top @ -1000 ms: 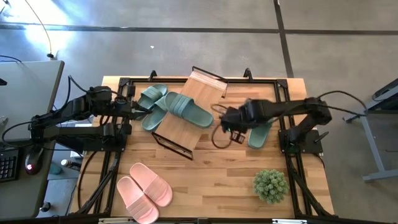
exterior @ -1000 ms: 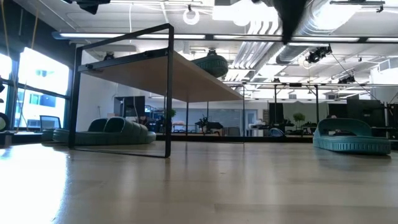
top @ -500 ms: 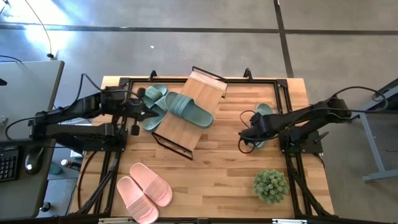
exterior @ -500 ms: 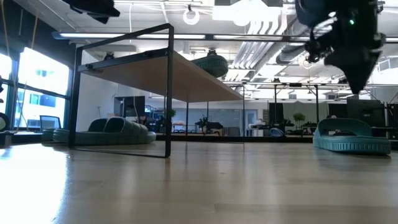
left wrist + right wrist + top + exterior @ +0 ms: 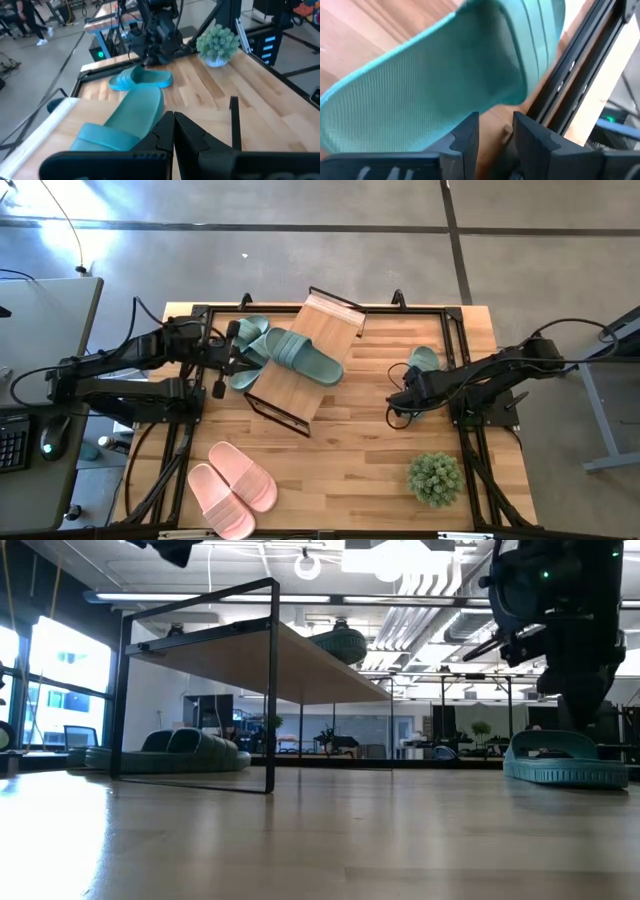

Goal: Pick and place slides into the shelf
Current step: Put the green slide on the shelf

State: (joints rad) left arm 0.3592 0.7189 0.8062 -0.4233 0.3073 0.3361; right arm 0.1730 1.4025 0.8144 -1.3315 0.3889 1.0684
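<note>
the right gripper hangs low over the table's right side, its 2 fingers parted with a gap between them and nothing clamped, right at the near end of a green slide that lies flat beside the black frame rail. the left gripper sits at the table's left, fingers pressed together and empty, hovering beside 3 more green slides: 2 on the table left of the shelf, 1 resting on the bamboo top. the shelf stands tilted across the middle of the wooden table. a pink pair lies at the front left, well apart from both arms. a small potted plant stands at the front right.
</note>
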